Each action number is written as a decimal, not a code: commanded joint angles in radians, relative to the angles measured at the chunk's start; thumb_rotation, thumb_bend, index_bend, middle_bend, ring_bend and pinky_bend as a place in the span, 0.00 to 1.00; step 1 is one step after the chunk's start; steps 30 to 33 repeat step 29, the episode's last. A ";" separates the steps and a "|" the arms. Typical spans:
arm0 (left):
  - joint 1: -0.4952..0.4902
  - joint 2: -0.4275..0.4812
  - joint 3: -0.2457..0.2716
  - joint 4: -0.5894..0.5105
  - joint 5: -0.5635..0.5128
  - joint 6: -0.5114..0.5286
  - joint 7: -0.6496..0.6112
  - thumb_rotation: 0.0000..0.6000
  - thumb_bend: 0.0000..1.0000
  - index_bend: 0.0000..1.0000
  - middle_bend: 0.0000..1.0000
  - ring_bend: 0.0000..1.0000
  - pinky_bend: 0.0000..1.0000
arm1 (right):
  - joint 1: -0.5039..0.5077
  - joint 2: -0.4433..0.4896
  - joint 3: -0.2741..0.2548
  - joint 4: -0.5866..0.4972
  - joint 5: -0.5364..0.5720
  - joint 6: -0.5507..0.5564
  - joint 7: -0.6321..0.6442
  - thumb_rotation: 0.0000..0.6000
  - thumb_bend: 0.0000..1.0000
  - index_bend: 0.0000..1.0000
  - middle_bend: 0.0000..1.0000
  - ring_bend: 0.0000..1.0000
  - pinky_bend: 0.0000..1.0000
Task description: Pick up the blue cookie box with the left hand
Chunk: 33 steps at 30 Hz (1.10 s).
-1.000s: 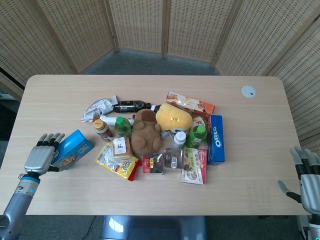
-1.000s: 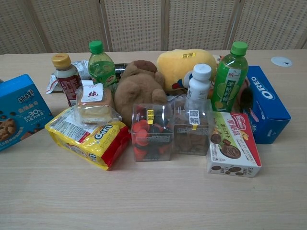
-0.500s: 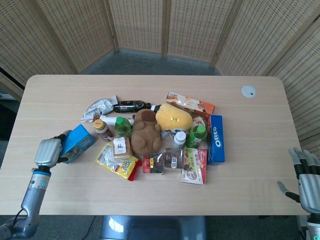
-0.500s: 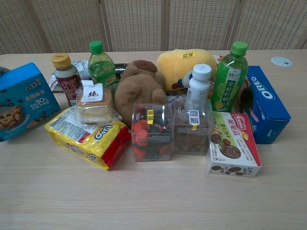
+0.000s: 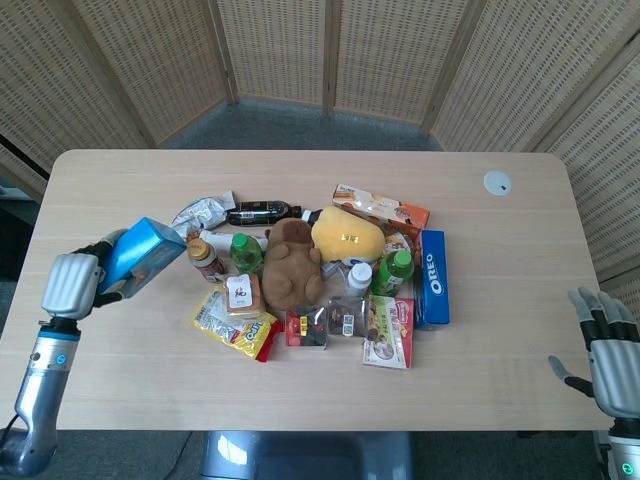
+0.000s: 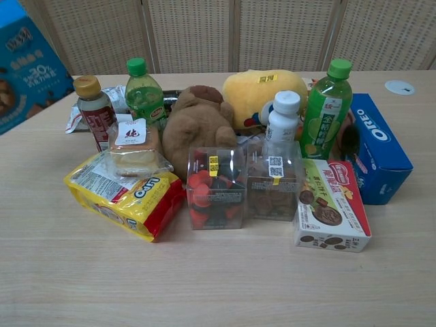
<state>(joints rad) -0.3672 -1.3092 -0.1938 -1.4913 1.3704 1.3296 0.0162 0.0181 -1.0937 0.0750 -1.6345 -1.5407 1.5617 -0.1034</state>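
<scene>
While the wooden table (image 5: 480,400) carries a crowded heap of snacks at its middle, the blue cookie box (image 5: 143,254) sits clear of the tabletop at the left, tilted and raised above the surface. The chest view shows the same box high in the upper left corner, partly cut by the picture's edge, with nothing under it. The left hand (image 5: 72,283) grips it from the box's outer, left end: the back of the hand faces the camera, and the fingers (image 5: 100,246) wrap round the far upper edge of the box, with another digit showing dark under its lower edge. So the box juts rightward out of the hand, toward the heap.

At the lower right corner of the table the right hand (image 5: 610,346) hangs just off the edge, fingers spread apart and holding nothing.

Within the heap, the yellow plush (image 5: 348,238) and the brown plush bear (image 5: 288,268) lie side by side, touching. A blue Oreo box (image 5: 432,276) lies along the right flank. A yellow snack packet (image 5: 232,322) lies at the front left, just beside a small wrapped cake (image 5: 243,295). Two green bottles (image 6: 144,94) stand upright, one on each side of the bear. A brown-capped bottle (image 6: 93,109) stands nearest the lifted box, apart from it.
</scene>
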 commanded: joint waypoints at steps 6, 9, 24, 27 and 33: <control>-0.027 0.240 -0.127 -0.308 -0.018 0.039 0.076 1.00 0.47 0.57 0.66 0.79 0.84 | -0.003 -0.003 -0.008 0.002 -0.016 0.011 0.008 0.97 0.22 0.00 0.01 0.00 0.00; -0.029 0.303 -0.165 -0.386 -0.046 0.044 0.081 1.00 0.47 0.58 0.66 0.79 0.83 | -0.012 -0.003 -0.016 0.009 -0.024 0.021 0.018 0.98 0.22 0.00 0.01 0.00 0.00; -0.010 0.406 -0.198 -0.499 -0.101 0.073 0.040 1.00 0.46 0.57 0.66 0.79 0.82 | -0.038 0.004 -0.027 0.022 -0.046 0.067 0.051 0.98 0.22 0.00 0.01 0.00 0.00; -0.010 0.408 -0.195 -0.498 -0.095 0.079 0.038 1.00 0.46 0.58 0.66 0.79 0.82 | -0.038 0.007 -0.026 0.015 -0.048 0.067 0.045 0.97 0.22 0.00 0.01 0.00 0.00; -0.012 0.408 -0.191 -0.497 -0.095 0.076 0.037 1.00 0.47 0.58 0.66 0.79 0.82 | -0.037 0.008 -0.025 0.012 -0.046 0.065 0.042 0.97 0.22 0.00 0.01 0.00 0.00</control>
